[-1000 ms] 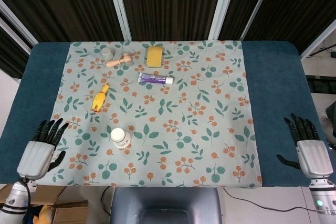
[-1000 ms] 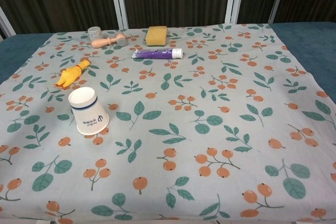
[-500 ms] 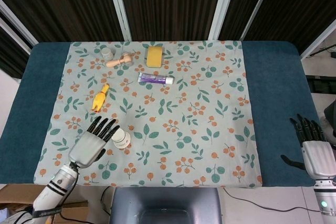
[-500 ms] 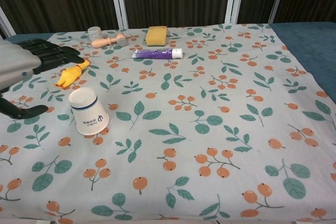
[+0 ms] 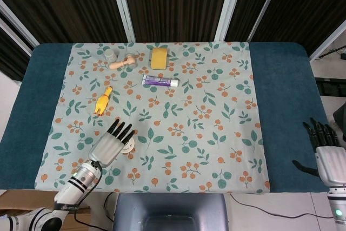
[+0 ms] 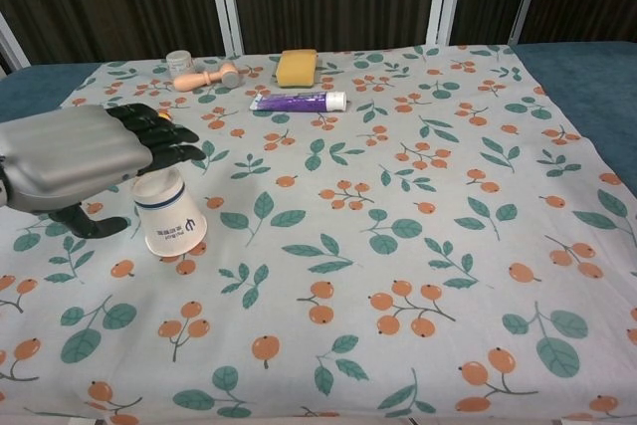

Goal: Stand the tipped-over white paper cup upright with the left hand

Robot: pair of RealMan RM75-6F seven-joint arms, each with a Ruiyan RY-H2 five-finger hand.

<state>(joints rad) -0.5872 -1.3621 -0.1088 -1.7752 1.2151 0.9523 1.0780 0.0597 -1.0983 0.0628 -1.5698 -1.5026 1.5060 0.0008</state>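
The white paper cup (image 6: 173,220) with blue print sits on the floral cloth at the front left. In the head view only its edge (image 5: 128,145) shows past my left hand (image 5: 111,146). That hand (image 6: 85,156) hovers just above and left of the cup, palm down, fingers stretched out over the cup's top and thumb low beside it. It holds nothing. My right hand (image 5: 328,158) stays at the table's right front edge, fingers apart and empty, far from the cup.
Behind the cup lies a yellow toy (image 5: 102,101). Along the far side are a small jar (image 5: 110,54), a wooden piece (image 5: 123,63), a yellow sponge (image 5: 159,58) and a purple tube (image 5: 160,81). The floral cloth (image 5: 216,133) covers the blue table.
My left hand has swung right from the table's left edge to hover over the cup. The right hand has slid slightly to the right. The cup has not moved.
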